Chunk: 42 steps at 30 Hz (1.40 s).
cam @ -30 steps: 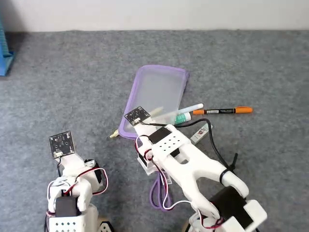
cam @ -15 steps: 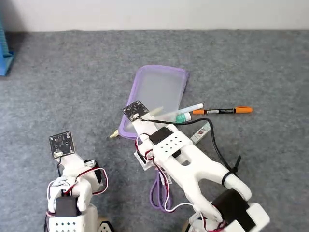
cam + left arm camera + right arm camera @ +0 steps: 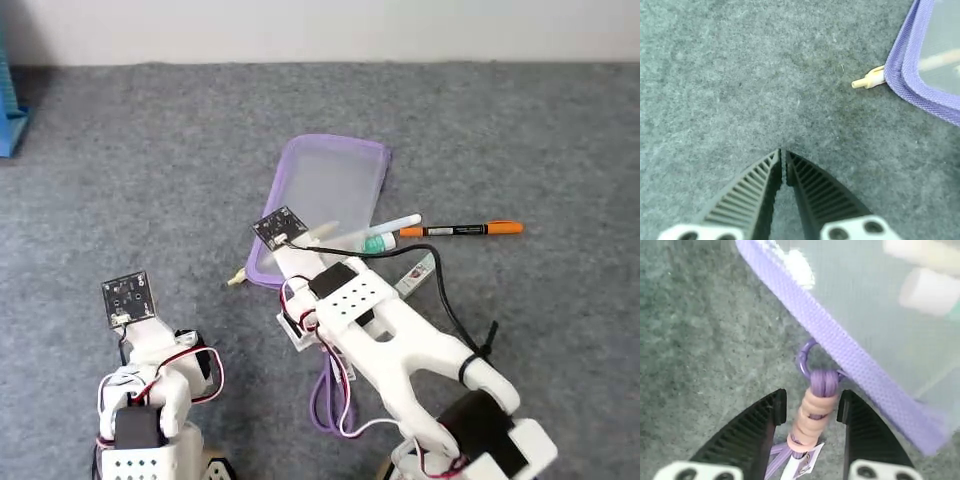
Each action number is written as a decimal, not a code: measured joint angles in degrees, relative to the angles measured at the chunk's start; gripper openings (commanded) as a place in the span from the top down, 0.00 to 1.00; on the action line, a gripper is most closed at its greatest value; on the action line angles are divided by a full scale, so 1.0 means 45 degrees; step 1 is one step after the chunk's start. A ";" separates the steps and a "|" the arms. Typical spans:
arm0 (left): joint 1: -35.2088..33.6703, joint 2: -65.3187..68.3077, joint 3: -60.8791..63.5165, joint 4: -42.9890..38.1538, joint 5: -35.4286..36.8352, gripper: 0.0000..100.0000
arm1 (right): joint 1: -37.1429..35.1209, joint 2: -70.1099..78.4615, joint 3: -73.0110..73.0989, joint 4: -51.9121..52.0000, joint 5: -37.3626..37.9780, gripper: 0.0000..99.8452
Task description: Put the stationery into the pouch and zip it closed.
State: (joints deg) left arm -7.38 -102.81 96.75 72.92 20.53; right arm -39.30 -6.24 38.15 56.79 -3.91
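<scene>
**A:** Where is the pouch sitting?

**B:** The pouch point(image 3: 322, 195) is lying flat on the grey desk point(image 3: 150, 150), its long axis running from near left to far right. A white pen point(image 3: 392, 223) is crossing its right edge. An orange marker point(image 3: 460, 229) is lying just beside it, stretching sideways with its cap pointing right.

**A:** And the right end effector point(image 3: 811, 397)?

**B:** It is hanging at the pouch's near end, its fingers standing narrowly apart, straddling the beaded zip pull point(image 3: 812, 405) without clamping it.

**A:** The left end effector point(image 3: 783, 156)?

**B:** It is hovering over bare desk with its fingers pressing together, gripping nothing. A cream tip point(image 3: 867, 80) is poking from the pouch's corner nearby.
</scene>
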 measured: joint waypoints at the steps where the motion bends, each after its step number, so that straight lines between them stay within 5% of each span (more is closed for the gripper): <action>1: 0.0000 0.0000 0.0000 0.0000 0.0000 0.99 | 0.0000 0.0156 0.0000 0.0000 0.0000 0.82; 4: 0.0000 0.0000 0.0000 0.0000 0.0000 0.99 | 0.0000 0.0332 0.0000 0.0000 0.0000 0.84; 9: 0.0000 0.0000 0.0000 0.0000 0.0000 0.99 | 0.0000 0.0274 0.0000 0.0078 0.0000 1.00; 26: 0.0000 0.0000 0.0000 0.0000 0.0000 0.99 | 0.0020 -0.3888 0.0000 0.2422 0.1524 0.99; 34: 0.0000 0.0000 0.0000 0.0000 0.0000 0.99 | 0.1035 -0.3087 0.0352 0.2325 0.2364 0.83; 42: 0.0000 0.0000 0.0000 0.0000 0.0000 0.99 | 0.1270 -0.2755 0.0352 0.2208 0.2442 0.84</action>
State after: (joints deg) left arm -7.38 -102.81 96.75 72.92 20.53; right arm -33.58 -18.64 39.74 66.73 7.08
